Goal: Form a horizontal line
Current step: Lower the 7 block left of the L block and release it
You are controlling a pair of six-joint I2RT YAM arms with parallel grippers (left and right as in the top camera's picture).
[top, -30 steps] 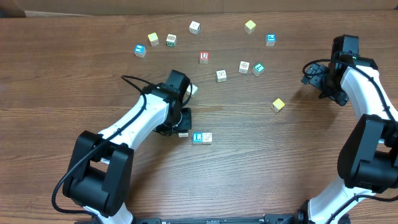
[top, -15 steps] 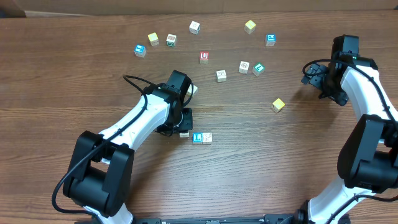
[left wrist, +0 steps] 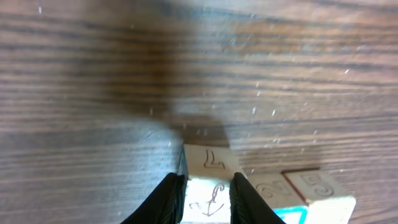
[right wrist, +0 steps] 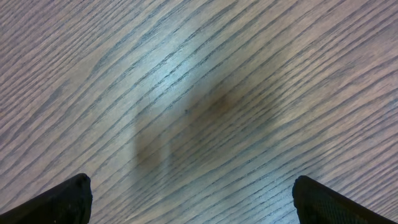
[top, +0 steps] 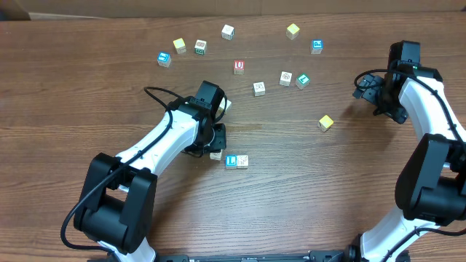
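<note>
The horizontal line is a short row in the middle of the table: a blue "L" cube touching a tan cube. At its left end sits a pale cube with an anchor drawn on one face. My left gripper is still closing over this cube, one finger on each side. The neighbouring row cubes lie close against it on the right; whether they touch is unclear. My right gripper hangs open over bare wood at the right, holding nothing.
Loose cubes are scattered across the far half: a red "U" cube, a pale cube, two yellow cubes, blue-faced cubes. The left arm's cable loops above the wood.
The left gripper's fingers have drawn a little closer on the anchor cube, which has barely shifted toward the row. The right arm has not moved.
</note>
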